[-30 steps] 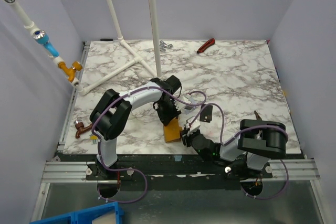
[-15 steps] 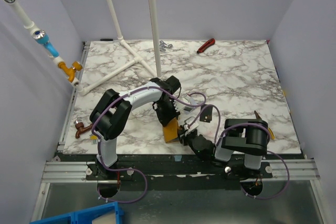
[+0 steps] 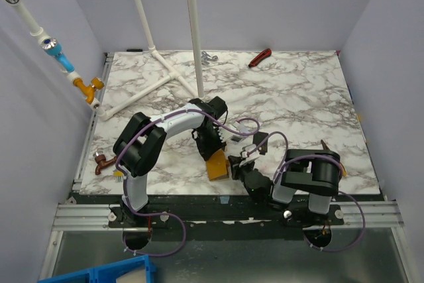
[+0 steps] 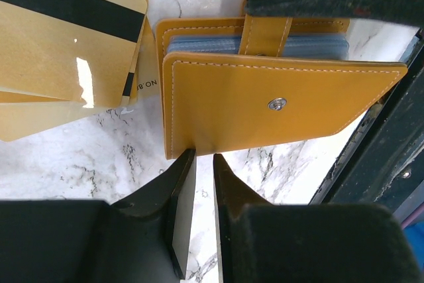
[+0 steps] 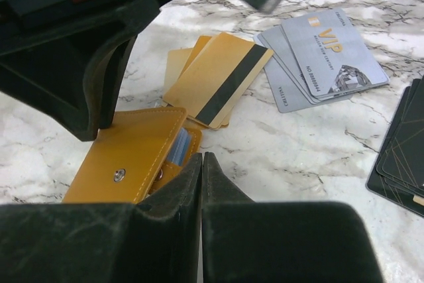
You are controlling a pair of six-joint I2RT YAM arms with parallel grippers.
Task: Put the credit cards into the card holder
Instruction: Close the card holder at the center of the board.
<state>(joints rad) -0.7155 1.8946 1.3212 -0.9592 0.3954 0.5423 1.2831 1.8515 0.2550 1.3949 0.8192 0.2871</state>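
Right pincer of mine has its two fingers pressed together, and I see nothing between them. Its tips are low over the marble table, just beside the open edge of the card holder.

The left pincer has its fingers only a little apart, with a thin line of marble showing in the gap. Its tips are at the edge of the card holder's flap; I cannot tell if they touch it.

The card holder is mustard yellow leather with a small metal snap on the flap. It lies on the table near the front edge, between my two arms. In the left wrist view pale blue sleeves show inside it.

The gold-tan cards, the top one with a dark stripe, lie in a loose pile on the table, close beside the holder. The grey-blue cards lie fanned just beyond them, the top one printed "VIP". Some black cards lie at the right edge of the right wrist view.
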